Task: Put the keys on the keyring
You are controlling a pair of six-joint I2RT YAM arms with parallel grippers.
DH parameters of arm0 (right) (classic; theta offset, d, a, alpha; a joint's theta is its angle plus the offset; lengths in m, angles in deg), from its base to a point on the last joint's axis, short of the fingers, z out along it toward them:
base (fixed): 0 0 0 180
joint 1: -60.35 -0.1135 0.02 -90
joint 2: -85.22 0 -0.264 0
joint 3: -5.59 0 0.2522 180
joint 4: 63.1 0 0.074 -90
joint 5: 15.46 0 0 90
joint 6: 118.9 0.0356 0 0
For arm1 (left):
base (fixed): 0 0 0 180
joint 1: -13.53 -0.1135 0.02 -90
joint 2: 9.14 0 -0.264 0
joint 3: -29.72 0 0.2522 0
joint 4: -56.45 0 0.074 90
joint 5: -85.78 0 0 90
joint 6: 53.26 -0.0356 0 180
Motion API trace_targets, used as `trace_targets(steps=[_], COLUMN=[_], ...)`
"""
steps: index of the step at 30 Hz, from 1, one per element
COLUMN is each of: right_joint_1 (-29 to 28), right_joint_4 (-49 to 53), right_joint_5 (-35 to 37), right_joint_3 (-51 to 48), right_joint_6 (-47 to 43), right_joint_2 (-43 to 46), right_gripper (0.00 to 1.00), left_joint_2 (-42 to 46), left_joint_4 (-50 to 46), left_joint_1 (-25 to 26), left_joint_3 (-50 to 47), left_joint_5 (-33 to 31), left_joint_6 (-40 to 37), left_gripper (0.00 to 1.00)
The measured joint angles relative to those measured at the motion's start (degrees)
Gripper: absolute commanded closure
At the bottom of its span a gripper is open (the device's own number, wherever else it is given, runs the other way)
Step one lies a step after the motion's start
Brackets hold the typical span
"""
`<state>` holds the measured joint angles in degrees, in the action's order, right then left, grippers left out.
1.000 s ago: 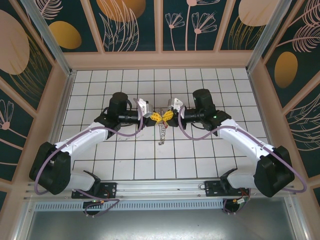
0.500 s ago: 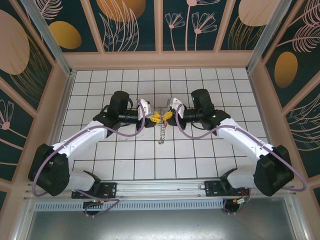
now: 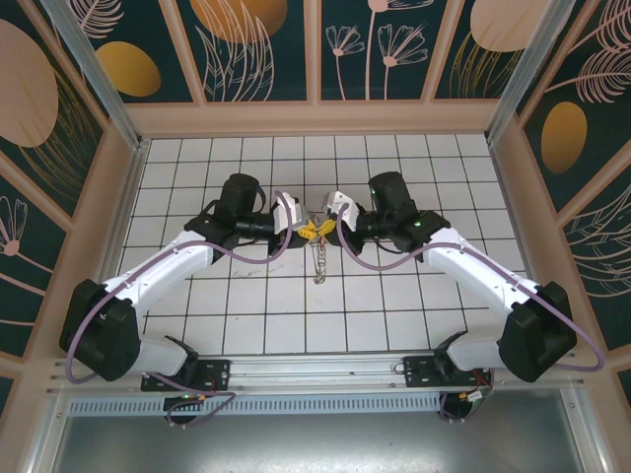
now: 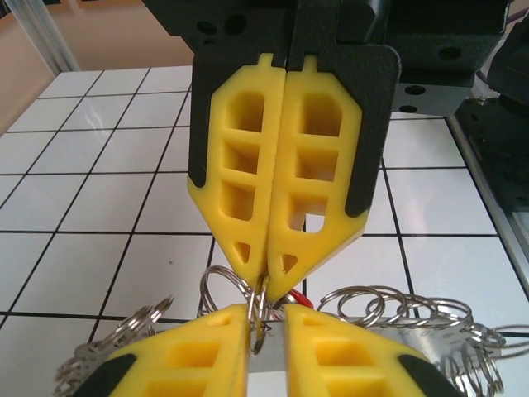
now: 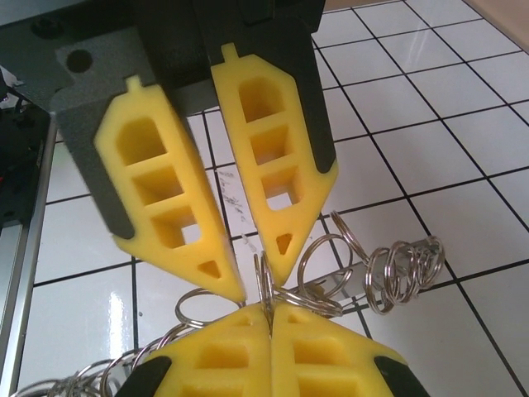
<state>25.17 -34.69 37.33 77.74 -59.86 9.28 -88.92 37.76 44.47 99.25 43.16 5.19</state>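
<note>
Pinching one small metal ring (image 5: 264, 279), the right gripper (image 5: 269, 318) is clamped on the large grey-brown band keyring (image 5: 397, 273), held over the middle of the white tiled table (image 3: 394, 305). Tip to tip with it, the left gripper (image 5: 256, 285) has its yellow fingers (image 5: 273, 165) slightly parted around the same ring

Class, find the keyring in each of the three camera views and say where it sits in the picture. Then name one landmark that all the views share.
Top external: the keyring is a narrow strand at picture centre.
Left wrist: its metal rings run along the bottom, mostly right of centre.
Right wrist: the rings spread from lower left through lower middle to right of centre.
Shared landmark: the white tiled table with its black grid lines.
</note>
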Motion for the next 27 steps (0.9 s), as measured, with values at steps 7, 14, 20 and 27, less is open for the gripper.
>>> trace_targets(steps=[7, 14, 20, 27], right_joint_1=[-0.6, 0.7, 3.1, 5.2], right_joint_4=[2.1, -2.4, -7.8, -12.4], right_joint_5=[2.3, -0.6, -6.3, -11.2], right_joint_3=[1.2, -2.8, -6.4, -8.4], right_joint_6=[-0.3, -0.1, 0.4, 2.0], right_joint_2=[-0.5, 0.6, 1.7, 1.9], right_gripper=[0.99, 0.86, 0.83, 0.89], left_joint_2=[-0.2, 0.4, 0.8, 0.9], left_joint_4=[-0.2, 5.8, 13.4, 20.2], left_joint_1=[0.2, 0.4, 0.6, 0.6], left_joint_3=[0.2, -3.4, -6.4, -8.0], left_joint_5=[-1.0, -0.1, 2.8, 5.0], left_joint_6=[-0.2, 4.5, 10.4, 14.8], left_gripper=[1.00, 1.00, 1.00, 1.00])
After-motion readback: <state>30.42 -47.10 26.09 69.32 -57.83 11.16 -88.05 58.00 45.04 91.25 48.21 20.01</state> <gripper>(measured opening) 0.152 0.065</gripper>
